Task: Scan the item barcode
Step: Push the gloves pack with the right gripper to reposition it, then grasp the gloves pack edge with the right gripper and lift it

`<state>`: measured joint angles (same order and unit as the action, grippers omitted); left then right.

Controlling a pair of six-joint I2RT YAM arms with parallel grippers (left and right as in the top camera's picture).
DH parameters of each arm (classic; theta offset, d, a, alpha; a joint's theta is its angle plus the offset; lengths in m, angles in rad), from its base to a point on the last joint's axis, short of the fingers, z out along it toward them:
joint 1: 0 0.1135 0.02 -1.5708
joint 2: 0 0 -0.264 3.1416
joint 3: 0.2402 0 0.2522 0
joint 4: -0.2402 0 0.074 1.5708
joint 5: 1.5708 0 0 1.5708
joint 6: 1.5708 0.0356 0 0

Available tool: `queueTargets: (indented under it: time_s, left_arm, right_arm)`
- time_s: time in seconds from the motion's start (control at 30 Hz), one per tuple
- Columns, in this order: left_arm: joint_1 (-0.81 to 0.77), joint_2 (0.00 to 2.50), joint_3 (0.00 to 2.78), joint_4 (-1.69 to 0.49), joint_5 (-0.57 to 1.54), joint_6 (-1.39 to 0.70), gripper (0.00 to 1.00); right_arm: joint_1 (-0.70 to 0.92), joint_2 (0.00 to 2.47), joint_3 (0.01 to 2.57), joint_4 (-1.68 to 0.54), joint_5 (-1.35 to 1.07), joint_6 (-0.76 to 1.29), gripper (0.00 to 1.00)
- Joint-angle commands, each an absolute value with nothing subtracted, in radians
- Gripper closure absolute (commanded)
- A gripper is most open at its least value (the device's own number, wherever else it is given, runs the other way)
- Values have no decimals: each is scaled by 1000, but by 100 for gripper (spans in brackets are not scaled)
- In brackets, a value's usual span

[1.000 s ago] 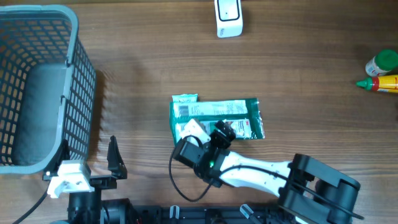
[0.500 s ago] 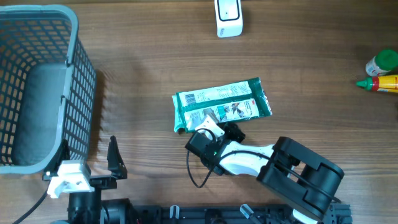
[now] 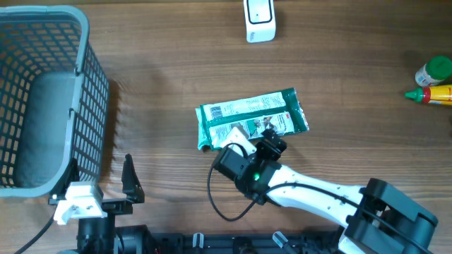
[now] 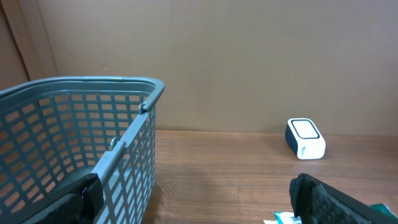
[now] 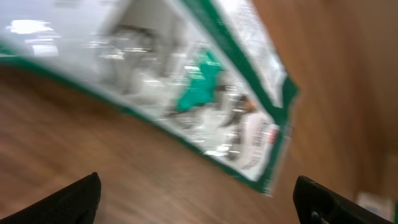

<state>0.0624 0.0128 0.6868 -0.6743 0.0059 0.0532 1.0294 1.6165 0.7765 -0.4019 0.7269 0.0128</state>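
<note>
Grasping looks like the step in hand: the right gripper (image 3: 265, 142), jaws spread, hovers at the near edge of the green pouch (image 3: 253, 117), which lies unheld on the surface (image 3: 162, 70) just ahead of it. Next it likely must pinch that edge, lift, and present the pouch to the white scanner (image 3: 259, 20) well beyond. That path looks unobstructed, with the basket (image 3: 83, 85) far to its left and the bottles (image 3: 434, 74) far to its right.
</note>
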Motion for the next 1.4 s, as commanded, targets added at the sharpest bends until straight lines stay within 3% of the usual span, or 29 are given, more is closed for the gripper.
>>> queueTargets:
  time_s: [0.0,0.13,0.3,0.5,0.77,0.83,0.9,0.93,1.0,1.2,1.37]
  left_arm:
    - [70,5,684,-672,3,44,0]
    - [70,5,684,-672,3,44,0]
    - [70,5,684,-672,3,44,0]
    - [70,5,684,-672,3,44,0]
    - [70,5,684,-672,3,44,0]
    - [70,5,684,-671,3,44,0]
    - [70,5,684,-672,3,44,0]
    - [70,5,684,-672,3,44,0]
    - [70,5,684,-671,3,44,0]
    - [70,5,684,-672,3,44,0]
    - [70,5,684,-672,3,44,0]
  right_arm:
    - [1077,1615,776,-379,645,4,0]
    - [1080,1666,713,-200,691,-59,0]
    - [1084,1778,677,-103,818,-152,0]
    - [1085,1837,676,-12,804,-186,0]
    - [1067,2091,675,216,852,-418,1]
    - [1050,2112,675,218,852,-397,17]
    - [1034,2112,676,222,831,-381,41]
    - [1021,2111,676,224,830,-352,74]
    - [1013,2111,676,223,831,-323,96]
    - [1013,2025,681,226,948,-315,96]
    - [1013,1759,680,223,1058,-318,96]
